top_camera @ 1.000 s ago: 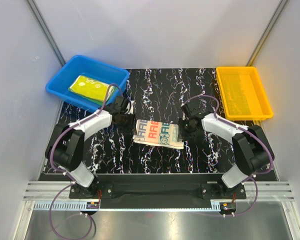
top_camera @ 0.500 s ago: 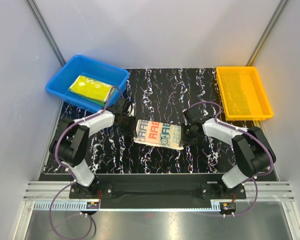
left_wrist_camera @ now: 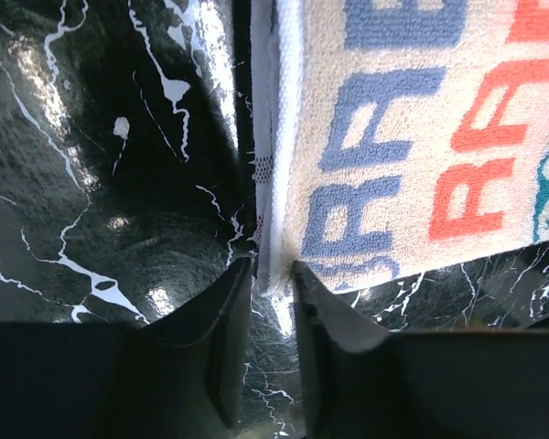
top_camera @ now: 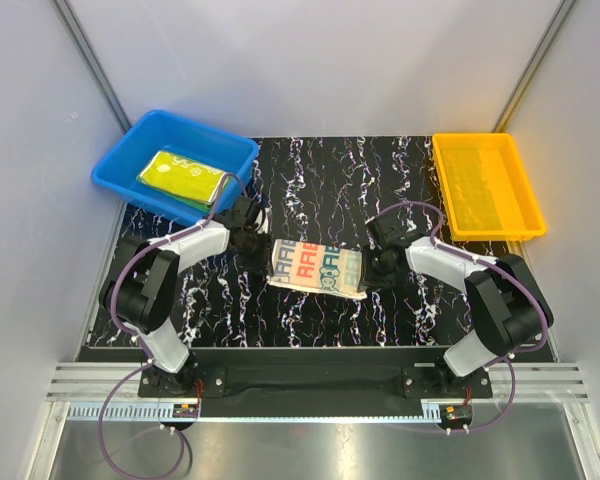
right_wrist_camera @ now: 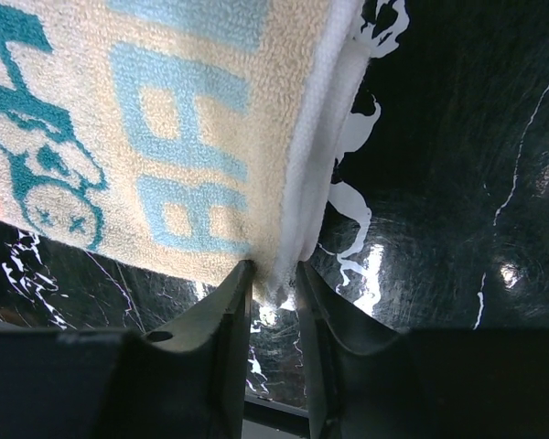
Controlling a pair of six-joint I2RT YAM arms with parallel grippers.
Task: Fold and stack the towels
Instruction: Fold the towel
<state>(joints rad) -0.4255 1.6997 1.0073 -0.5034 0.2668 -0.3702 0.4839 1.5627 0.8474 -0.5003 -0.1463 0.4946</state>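
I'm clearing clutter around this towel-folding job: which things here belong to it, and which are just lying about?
Job: lettered towel; yellow towel; blue bin holding it.
Lying about: orange tray.

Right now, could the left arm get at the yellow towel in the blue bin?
Probably yes. The blue bin sits open-topped just beyond the left gripper, with nothing over the yellow towel. But that gripper is pinching the lettered towel by its edge, so it must let go first.

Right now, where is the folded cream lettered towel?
In the top view the folded cream lettered towel lies centrally on the black marbled table, between the left tool and right tool.
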